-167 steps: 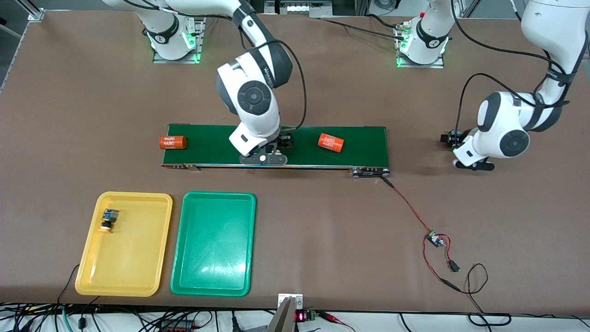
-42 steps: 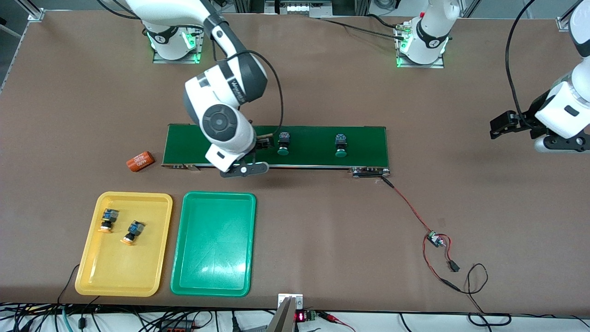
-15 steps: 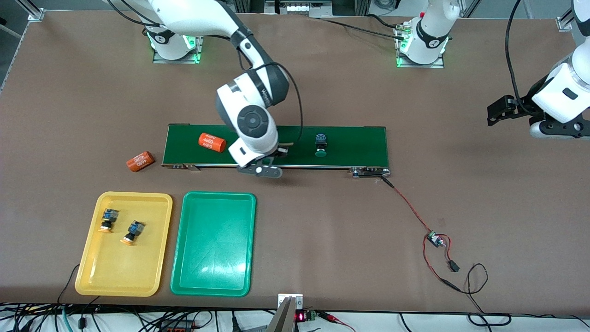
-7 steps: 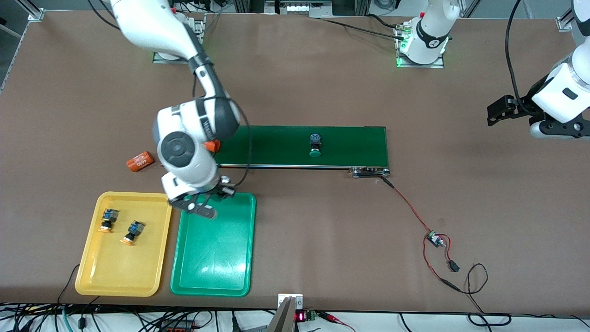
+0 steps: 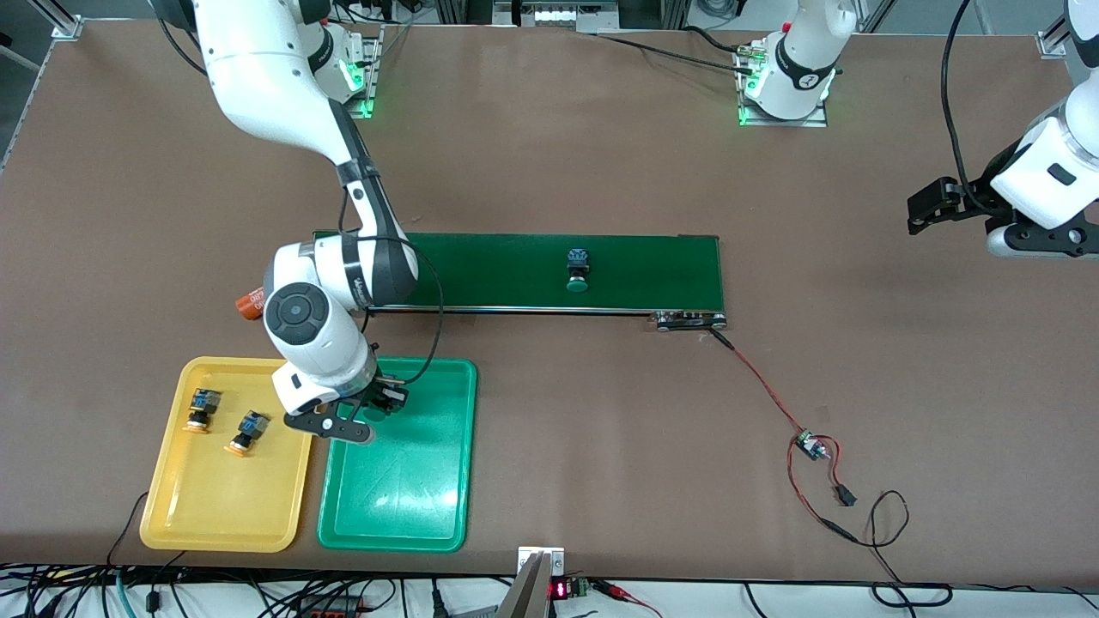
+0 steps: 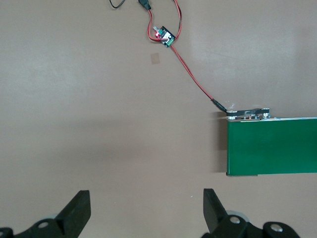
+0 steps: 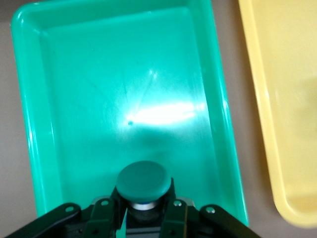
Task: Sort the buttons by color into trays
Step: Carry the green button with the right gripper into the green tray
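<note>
since a moment ago the right tool (image 5: 367,410) has swung off the long dark-green conveyor belt (image 5: 652,270) and now hangs over the shallow green plastic tray (image 5: 446,515), its fingers clamped on a green-capped push-button switch (image 7: 143,184). another green-capped switch (image 5: 577,268) rides the belt. two yellow-capped switches (image 5: 202,408) lie in the yellow plastic tray (image 5: 197,524). the left tool (image 5: 925,213) waits with fingers spread wide over the brown bench (image 5: 601,429).
</note>
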### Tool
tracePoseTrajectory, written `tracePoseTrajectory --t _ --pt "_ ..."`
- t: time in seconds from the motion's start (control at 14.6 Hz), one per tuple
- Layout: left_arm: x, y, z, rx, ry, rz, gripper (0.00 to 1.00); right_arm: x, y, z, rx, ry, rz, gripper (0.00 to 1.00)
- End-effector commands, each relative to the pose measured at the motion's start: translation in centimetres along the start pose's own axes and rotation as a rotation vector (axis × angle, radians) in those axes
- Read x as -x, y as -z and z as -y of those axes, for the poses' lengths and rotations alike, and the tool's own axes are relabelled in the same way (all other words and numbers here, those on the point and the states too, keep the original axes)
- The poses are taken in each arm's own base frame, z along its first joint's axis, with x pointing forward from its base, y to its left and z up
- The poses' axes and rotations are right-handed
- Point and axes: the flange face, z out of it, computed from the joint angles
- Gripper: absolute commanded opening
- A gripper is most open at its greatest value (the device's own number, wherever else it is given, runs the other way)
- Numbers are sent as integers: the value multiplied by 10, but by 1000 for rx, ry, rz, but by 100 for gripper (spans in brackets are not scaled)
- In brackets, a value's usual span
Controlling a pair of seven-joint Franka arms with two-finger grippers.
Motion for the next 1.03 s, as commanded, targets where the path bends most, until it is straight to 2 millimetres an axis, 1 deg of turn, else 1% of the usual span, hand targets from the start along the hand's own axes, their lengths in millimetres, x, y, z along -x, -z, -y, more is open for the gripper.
tracePoseTrajectory --t 0.0,0.14,0.27,0.48,0.68,0.75,0.82,0.89,0.96 --pt "3 7 -1 -18 -18 3 100 -20 -12 -6 -6 55 -40 0" --pt "3 7 -1 -18 -18 3 100 -27 -19 -12 0 81 -46 0" --pt "3 7 -1 -18 -18 3 100 -27 -28 -11 -1 93 -56 0" --pt "3 7 -1 -18 -20 3 100 -20 -48 -10 5 107 -48 0" --pt "3 7 0 -20 -20 2 100 -14 -64 -12 19 134 -28 0" --pt "3 7 -1 -18 -20 3 100 -15 -64 -13 18 141 -25 38" --pt "2 6 -1 -18 -20 4 100 -15 -64 -14 17 142 -25 95" --pt "2 6 -1 -20 -20 4 100 -16 -60 -13 13 141 -27 100" --pt "2 6 -1 -18 -20 3 100 -16 -55 -12 12 141 -24 100"
